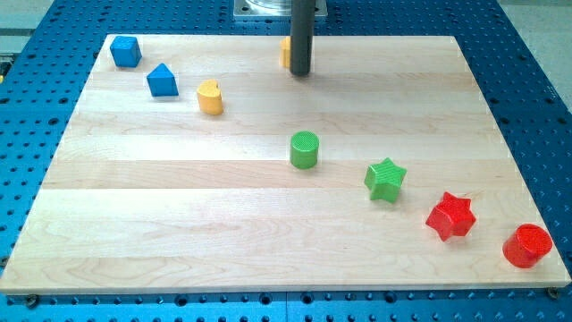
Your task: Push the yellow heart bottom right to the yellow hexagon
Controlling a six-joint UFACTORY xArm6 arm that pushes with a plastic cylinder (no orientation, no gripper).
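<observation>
Wooden board [268, 224] with scattered coloured blocks

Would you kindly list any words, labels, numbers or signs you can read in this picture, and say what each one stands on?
None: no text shows anywhere in the camera view.
The wooden board, the blue perforated table and the rod ending in my tip are all unmarked.
The blocks, such as the yellow heart and the green star, carry no print either.
</observation>
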